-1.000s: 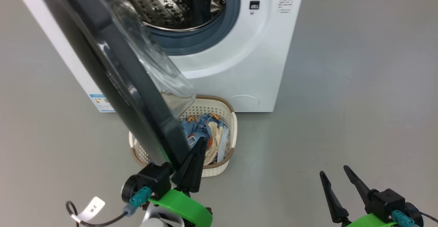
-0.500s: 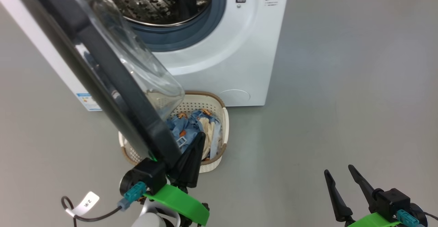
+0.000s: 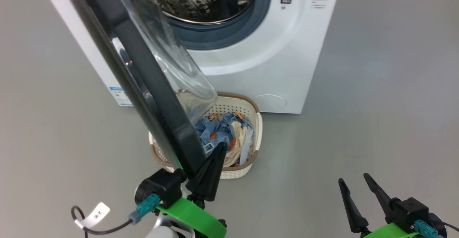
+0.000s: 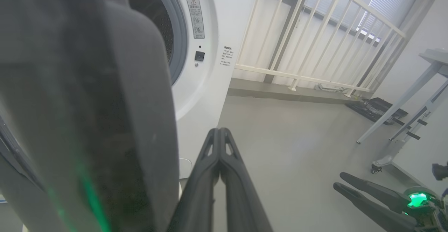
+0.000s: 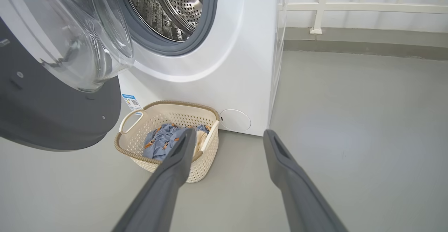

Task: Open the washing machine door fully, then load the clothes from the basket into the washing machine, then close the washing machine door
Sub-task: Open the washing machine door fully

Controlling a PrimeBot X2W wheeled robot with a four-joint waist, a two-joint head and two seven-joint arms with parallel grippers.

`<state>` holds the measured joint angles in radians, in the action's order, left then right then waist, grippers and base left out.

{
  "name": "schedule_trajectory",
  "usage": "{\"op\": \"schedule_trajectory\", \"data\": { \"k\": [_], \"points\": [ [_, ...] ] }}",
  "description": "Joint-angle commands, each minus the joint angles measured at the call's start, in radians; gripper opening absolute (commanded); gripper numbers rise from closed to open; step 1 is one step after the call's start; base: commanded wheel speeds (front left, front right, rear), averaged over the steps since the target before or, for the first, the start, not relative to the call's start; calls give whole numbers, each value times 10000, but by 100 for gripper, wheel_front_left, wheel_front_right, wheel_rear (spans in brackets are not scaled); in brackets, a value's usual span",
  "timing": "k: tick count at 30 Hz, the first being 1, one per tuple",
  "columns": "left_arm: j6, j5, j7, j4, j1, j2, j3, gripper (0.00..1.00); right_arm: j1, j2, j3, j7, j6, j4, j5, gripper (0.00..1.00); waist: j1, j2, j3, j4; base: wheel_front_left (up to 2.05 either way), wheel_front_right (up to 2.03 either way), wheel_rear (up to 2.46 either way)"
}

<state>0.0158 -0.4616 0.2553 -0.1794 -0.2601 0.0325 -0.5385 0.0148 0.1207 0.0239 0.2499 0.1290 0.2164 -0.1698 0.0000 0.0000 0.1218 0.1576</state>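
Note:
The white washing machine stands with its steel drum exposed. The washing machine door swings out toward me, its glass bowl facing the drum. Below its lower rim sits the basket, holding the light blue and cream clothes. My left gripper is shut with nothing between its fingers, lying close along the inner side of the door near the rim; I cannot tell if it touches. My right gripper hangs open at the lower right, well clear. Through its spread fingers I see the basket and clothes.
Bare grey floor spreads right of the machine. A white railing runs behind it, with a dark case on the floor and a wheeled table's legs at the far right. A blue label marks the machine's lower left.
The whole head picture has shifted, so the camera has moved. The door's lower rim, with my shut left gripper beside it, sits a little further left of the basket. My right gripper stays open.

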Motion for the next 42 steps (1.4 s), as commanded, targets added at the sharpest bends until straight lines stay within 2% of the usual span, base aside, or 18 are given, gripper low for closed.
{"op": "schedule_trajectory", "data": {
  "k": [1, 26, 32, 42],
  "points": [
    [-171, 30, 65, 247, -69, 177, 508, 0, -283, 87, 256, 118, 17, -180, -26, 100, 0, 0, 19, 140, 0, 0, 0],
    [-629, 335, 65, 1219, 794, 182, 896, 0, -368, 73, 270, 118, 17, -128, -109, 100, 0, 0, 219, 787, 0, 0, 0],
    [-835, 308, -90, 1723, 1265, 295, 834, 0, -317, 115, 240, 118, 17, -139, -130, 100, 0, 0, 262, 1045, 0, 0, 0],
    [-1184, 92, -145, 1686, 1500, 513, 1251, 0, -295, 120, 345, 118, 17, -50, -236, 100, 0, 0, 93, 1300, 0, 0, 0]
  ]
}}
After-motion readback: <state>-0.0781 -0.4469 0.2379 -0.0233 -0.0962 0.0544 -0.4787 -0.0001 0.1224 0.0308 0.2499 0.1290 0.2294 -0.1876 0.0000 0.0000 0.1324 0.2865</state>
